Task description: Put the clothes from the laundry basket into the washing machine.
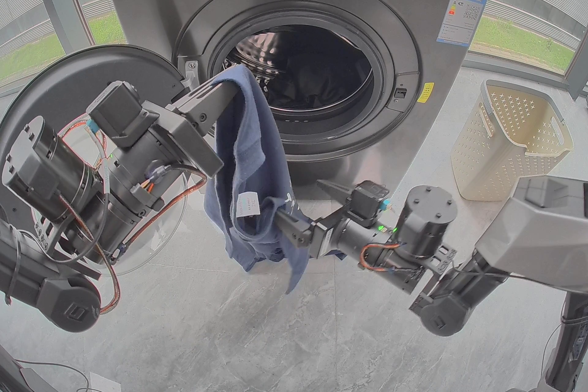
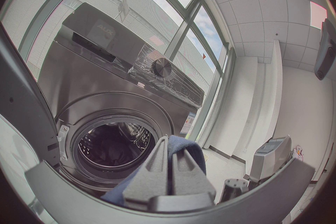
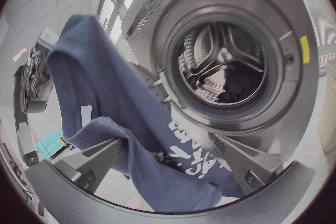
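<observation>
A dark blue garment (image 1: 251,166) with white lettering hangs in front of the washing machine (image 1: 367,1), just left of its open drum (image 1: 306,75). My left gripper (image 1: 228,86) is shut on the garment's top edge, close to the drum's rim; the left wrist view has both fingers (image 2: 154,172) pressed together on the blue cloth (image 2: 183,147). Lower down, my right gripper (image 1: 303,209) is open, and the garment's lower part (image 3: 147,151) drapes across the gap between its fingers (image 3: 101,158). Dark clothes (image 1: 324,84) lie inside the drum. The cream laundry basket (image 1: 508,136) stands on the floor to the right.
The round machine door (image 1: 79,81) is swung open on the left, behind my left arm. Grey tiled floor (image 1: 245,326) stretches in front of the machine. Windows stand behind and beside the machine.
</observation>
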Robot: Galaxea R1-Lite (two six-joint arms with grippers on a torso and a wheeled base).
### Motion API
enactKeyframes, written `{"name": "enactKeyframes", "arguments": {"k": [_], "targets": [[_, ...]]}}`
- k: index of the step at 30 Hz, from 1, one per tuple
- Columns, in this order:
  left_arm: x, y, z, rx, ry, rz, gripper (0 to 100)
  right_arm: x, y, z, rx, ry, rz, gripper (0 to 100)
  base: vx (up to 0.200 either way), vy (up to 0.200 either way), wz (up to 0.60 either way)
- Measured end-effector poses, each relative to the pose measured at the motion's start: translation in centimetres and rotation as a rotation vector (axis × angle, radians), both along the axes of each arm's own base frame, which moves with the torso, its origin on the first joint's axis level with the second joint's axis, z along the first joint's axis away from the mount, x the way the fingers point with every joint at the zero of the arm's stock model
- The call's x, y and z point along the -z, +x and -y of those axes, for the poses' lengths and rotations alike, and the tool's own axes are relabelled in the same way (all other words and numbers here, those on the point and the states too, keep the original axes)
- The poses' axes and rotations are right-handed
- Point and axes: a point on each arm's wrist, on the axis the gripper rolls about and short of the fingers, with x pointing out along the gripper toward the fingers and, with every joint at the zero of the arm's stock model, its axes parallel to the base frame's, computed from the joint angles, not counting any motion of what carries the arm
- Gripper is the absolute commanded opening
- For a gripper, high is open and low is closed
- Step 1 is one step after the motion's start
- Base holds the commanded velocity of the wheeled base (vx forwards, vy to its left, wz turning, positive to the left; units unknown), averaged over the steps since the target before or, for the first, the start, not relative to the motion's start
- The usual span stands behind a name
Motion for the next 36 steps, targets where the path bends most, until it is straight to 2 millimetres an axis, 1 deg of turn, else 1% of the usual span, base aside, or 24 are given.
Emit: {"name": "enactKeyframes", "arguments": {"k": [4,8,11,14,18,26,32,36], "targets": [[0.0,0.0,0.0,0.001,0.0,0.001,0,1.5,0.0,-1.9,-0.037,-0.012,-0.011,100,0.0,0.0,0.0],[-0.1,-0.1,0.0,0.002,-0.001,0.001,0,2.2,0.3,-3.3,-0.057,-0.003,-0.001,100,0.0,0.0,0.0],[-0.1,-0.1,0.0,0.001,-0.002,0.003,0,2.5,0.2,-4.3,-0.077,0.01,0.011,100,0.0,0.0,0.0],[-0.1,-0.1,0.0,0.0,-0.004,0.004,0,2.7,0.1,-4.8,-0.083,0.013,0.013,100,0.0,0.0,0.0],[-0.2,-0.1,0.0,-0.001,-0.004,0.004,0,2.9,0.8,-5.2,-0.067,0.019,0.019,100,0.0,0.0,0.0],[-0.3,-0.2,-0.1,0.002,-0.007,0.01,0,3.4,3.8,-4.8,0.023,0.024,0.037,100,0.0,0.0,0.0],[-0.7,-0.8,-0.1,0.019,-0.012,0.023,0,3.8,5.7,-5.0,0.05,0.022,0.056,100,0.0,0.0,0.0],[-0.9,-1.2,-0.1,0.029,-0.016,0.029,0,4.1,6.5,-5.3,0.057,0.028,0.07,100,0.0,0.0,0.0]]}}
